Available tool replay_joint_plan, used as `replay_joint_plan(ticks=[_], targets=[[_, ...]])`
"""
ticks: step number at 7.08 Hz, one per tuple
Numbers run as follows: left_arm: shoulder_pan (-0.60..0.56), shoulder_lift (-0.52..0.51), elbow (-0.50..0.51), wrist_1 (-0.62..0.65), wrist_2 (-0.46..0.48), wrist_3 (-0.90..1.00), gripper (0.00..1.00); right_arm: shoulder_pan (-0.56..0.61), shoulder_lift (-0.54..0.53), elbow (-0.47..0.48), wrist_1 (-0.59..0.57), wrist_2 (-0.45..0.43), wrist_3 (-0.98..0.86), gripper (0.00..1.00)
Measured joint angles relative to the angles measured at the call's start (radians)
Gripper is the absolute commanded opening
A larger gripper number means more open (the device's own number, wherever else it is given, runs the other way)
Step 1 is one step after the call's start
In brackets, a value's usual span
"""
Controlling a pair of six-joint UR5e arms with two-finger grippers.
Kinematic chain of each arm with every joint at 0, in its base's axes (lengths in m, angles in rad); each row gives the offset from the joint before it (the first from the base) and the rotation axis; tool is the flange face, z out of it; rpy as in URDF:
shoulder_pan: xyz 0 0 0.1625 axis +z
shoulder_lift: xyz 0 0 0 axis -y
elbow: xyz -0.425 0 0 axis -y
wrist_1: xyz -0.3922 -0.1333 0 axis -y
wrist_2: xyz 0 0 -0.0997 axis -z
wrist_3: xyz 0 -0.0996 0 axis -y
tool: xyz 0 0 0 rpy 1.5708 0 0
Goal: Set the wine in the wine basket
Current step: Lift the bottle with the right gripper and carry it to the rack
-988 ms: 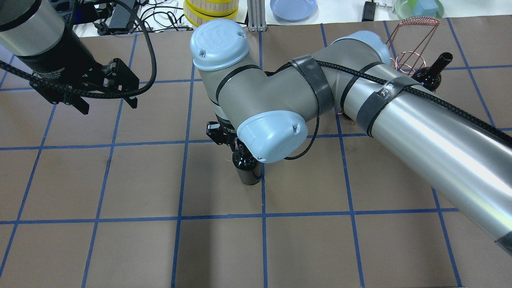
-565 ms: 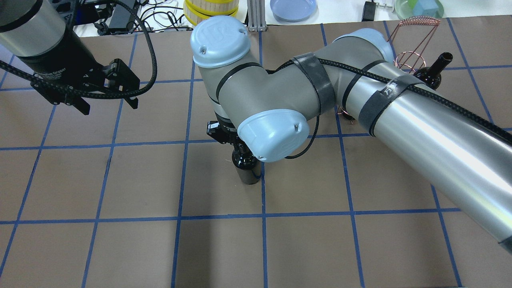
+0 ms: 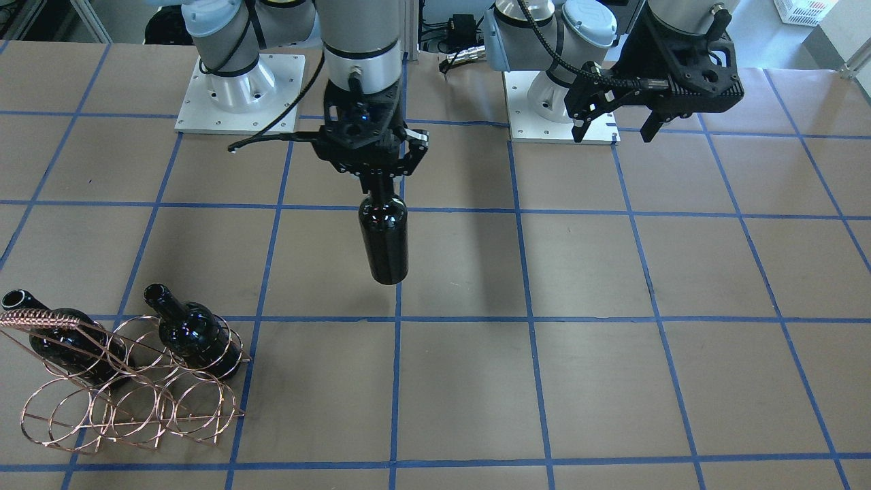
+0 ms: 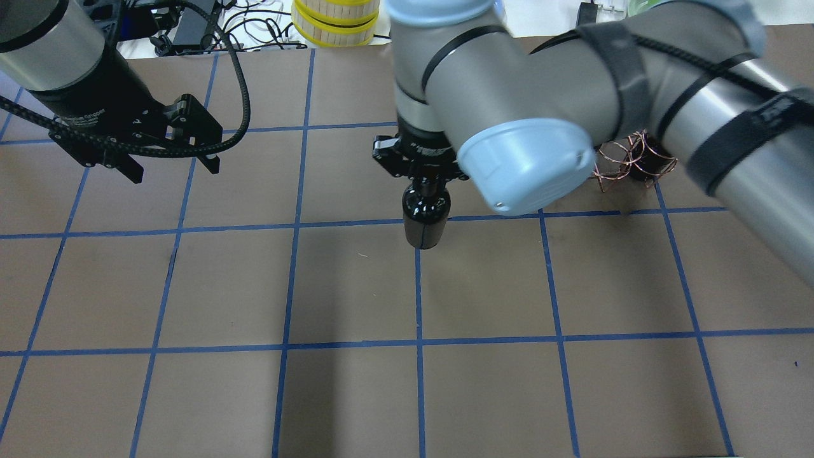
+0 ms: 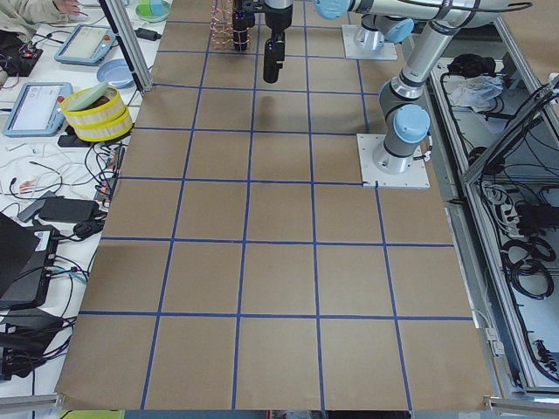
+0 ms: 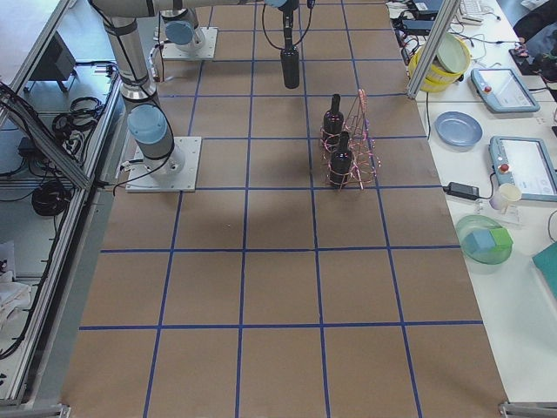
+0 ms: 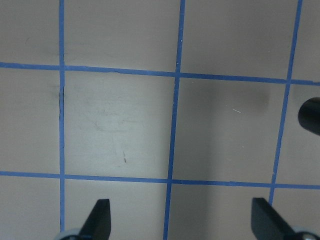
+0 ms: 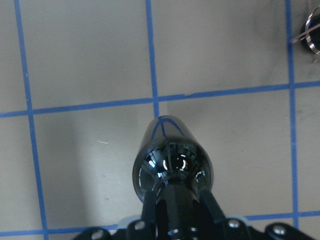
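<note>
Right gripper (image 3: 380, 185) clamps the wine (image 3: 384, 238) by its neck so it hangs upright, clear of the counter (image 3: 612, 340), well apart from the wine basket (image 3: 129, 391); left gripper (image 7: 181, 217) hovers spread and empty, out of the way.

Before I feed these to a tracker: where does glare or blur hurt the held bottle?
Right wrist-mounted: lamp glints and mirrored blue lines on the glossy black glass wine bottle, otherwise sharp. Overhead exterior: small glints on its shoulder. Exterior front-facing: crisp, soft shadow beside it on the brown table.
</note>
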Motion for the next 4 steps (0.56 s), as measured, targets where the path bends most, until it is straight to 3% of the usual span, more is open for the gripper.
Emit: replay_joint_plan(ticks=[2,4], targets=[[0.000,0.001,-0.003,0.000,-0.002,0.000,1.00,-0.149,-0.035,-0.105,0.198,0.003,-0.139,0.01],[0.000,0.002,-0.004,0.000,0.002,0.000,1.00,-0.305,-0.059,-0.165,0.316,-0.001,-0.316,0.02]])
